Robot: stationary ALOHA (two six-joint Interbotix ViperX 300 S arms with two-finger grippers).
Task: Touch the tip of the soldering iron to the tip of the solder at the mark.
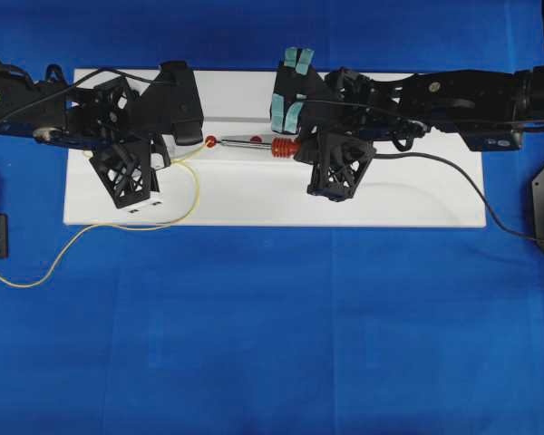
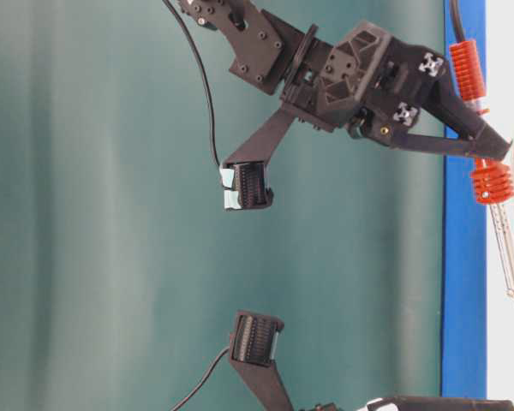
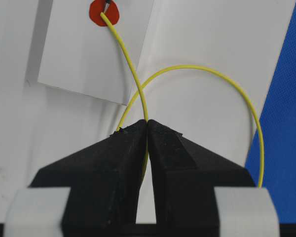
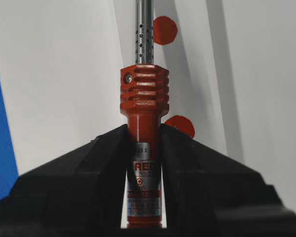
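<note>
Iron tip meets solder at the red dot, looks abt done.
I've got L gripper (image 3: 147, 129) pinched tight on yellow solder wire (image 3: 129, 59), R gripper (image 4: 144, 136) clamped on soldering iron (image 4: 144, 106); farther out both tips meet on red mark (image 3: 104, 12), white board (image 1: 417, 195).

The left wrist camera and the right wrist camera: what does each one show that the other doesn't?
Only the left wrist view shows the yellow solder wire, pinched in the left gripper, its tip on a red mark. Only the right wrist view shows the soldering iron's red handle, clamped in the right gripper. Both show the white board and the blue tabletop.
</note>
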